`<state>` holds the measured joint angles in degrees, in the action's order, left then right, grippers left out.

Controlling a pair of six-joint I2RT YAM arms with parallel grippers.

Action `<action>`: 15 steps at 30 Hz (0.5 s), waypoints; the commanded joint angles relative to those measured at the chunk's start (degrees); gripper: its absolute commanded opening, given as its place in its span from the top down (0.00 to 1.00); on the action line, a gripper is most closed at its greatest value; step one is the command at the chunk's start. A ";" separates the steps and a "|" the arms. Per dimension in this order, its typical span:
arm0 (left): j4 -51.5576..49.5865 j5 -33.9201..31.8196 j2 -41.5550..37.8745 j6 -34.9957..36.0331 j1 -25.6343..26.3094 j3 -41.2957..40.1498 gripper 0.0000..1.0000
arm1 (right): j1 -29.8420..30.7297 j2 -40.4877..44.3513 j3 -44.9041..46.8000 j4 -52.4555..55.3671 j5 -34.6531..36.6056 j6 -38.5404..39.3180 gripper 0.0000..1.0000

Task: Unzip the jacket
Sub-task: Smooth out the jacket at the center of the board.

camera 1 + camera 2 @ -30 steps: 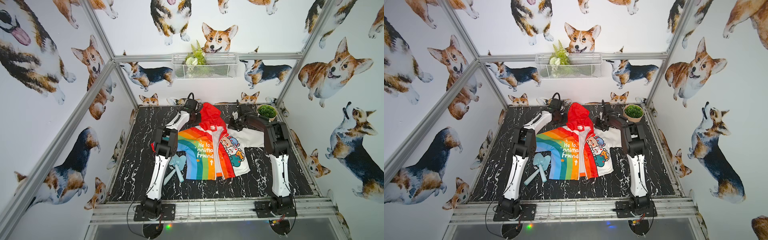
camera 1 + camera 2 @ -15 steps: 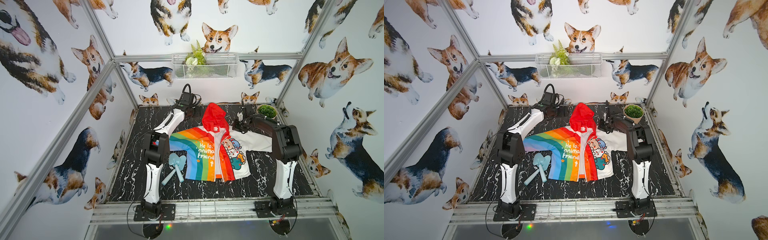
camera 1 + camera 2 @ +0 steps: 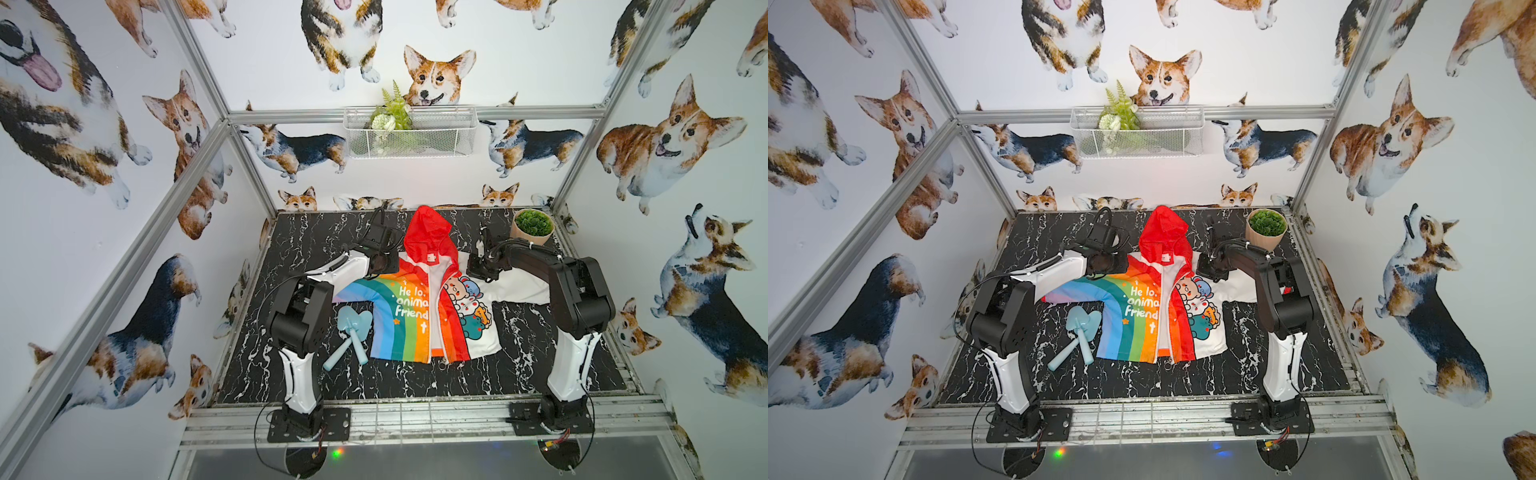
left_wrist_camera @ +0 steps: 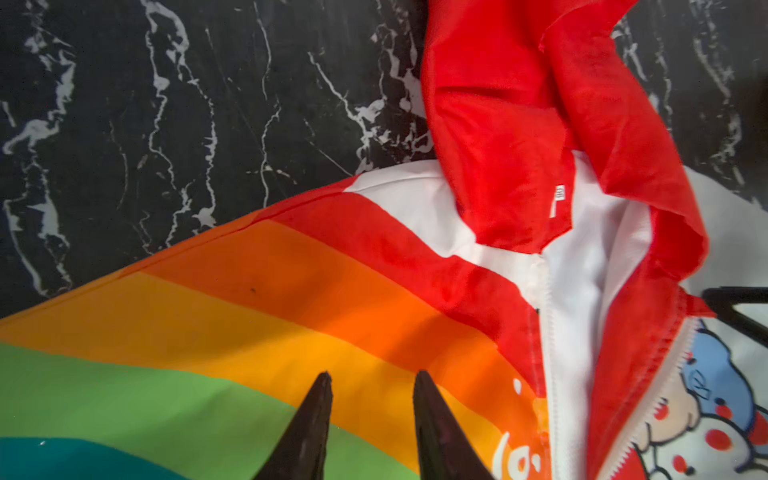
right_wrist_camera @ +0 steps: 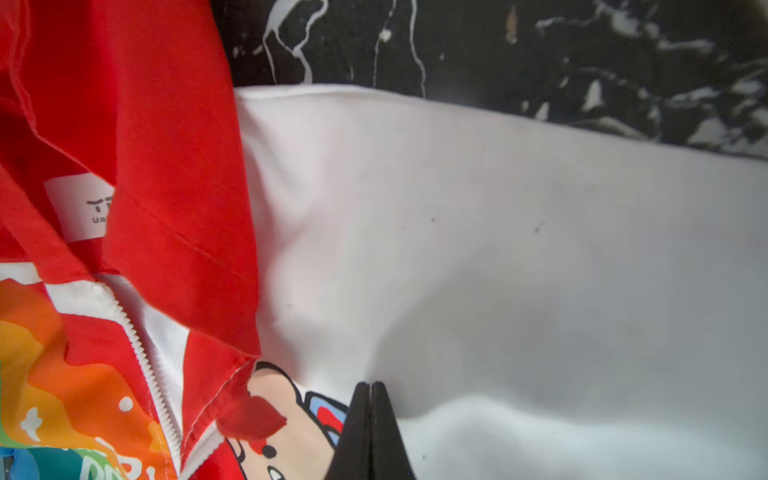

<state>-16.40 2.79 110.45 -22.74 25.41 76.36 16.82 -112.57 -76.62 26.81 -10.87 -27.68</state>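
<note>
The left gripper (image 4: 370,376) hovers low over the rainbow shoulder of the jacket (image 3: 399,316). Its two black fingers stand apart and flat yellow and green cloth shows in the gap, so it grips nothing. The right gripper (image 5: 370,384) sits on the white shoulder with its fingers pressed tight together. White cloth lies smooth under the tips, so it seems to pinch nothing.

The jacket lies face up on the black marbled table (image 3: 415,386). Its red hood (image 3: 428,232) points to the back wall and its hem faces the arm bases.

The zipper (image 3: 432,307) runs straight down the middle, from collar to hem, between the two grippers. From the left gripper it lies toward the right arm, and from the right gripper toward the left arm. Both are near its collar end, neither clearly nearer.

The two front halves already lie parted, with white lining showing between them. A small ring (image 3: 441,366), probably the zipper pull, rests just past the hem, well apart from both grippers. Any further pull would likely run along that line, toward the bases. Whether the bottom ends are joined is too small to tell.
</note>
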 commanded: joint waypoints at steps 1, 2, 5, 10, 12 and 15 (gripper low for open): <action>3.19 -1.42 1.15 -1.14 0.04 -1.61 0.65 | 0.10 -0.41 0.06 -1.49 -3.70 -1.28 1.00; 3.45 -1.29 1.40 -1.25 -0.01 -2.07 0.65 | 0.08 -0.64 -0.01 -1.91 -4.55 -1.32 1.00; 4.14 -1.29 1.63 -1.33 0.08 -3.33 0.66 | 0.05 -1.63 -0.52 -2.27 -6.23 -1.63 1.00; 4.89 -1.21 2.00 -1.60 0.08 -4.53 0.66 | 0.13 -2.70 -0.99 -2.70 -7.79 -2.18 1.00; 5.13 -1.16 2.13 -1.60 0.08 -5.00 0.66 | 0.14 -3.04 -1.21 -3.03 -8.90 -2.45 1.00; 5.32 -1.14 2.40 -1.65 0.17 -5.40 0.66 | 0.14 -3.09 -1.16 -4.40 -10.71 -2.97 1.00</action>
<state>-12.38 2.04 112.44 -23.99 25.52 71.44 16.88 -115.57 -77.34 24.62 -18.70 -29.19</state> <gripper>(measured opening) 0.339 0.049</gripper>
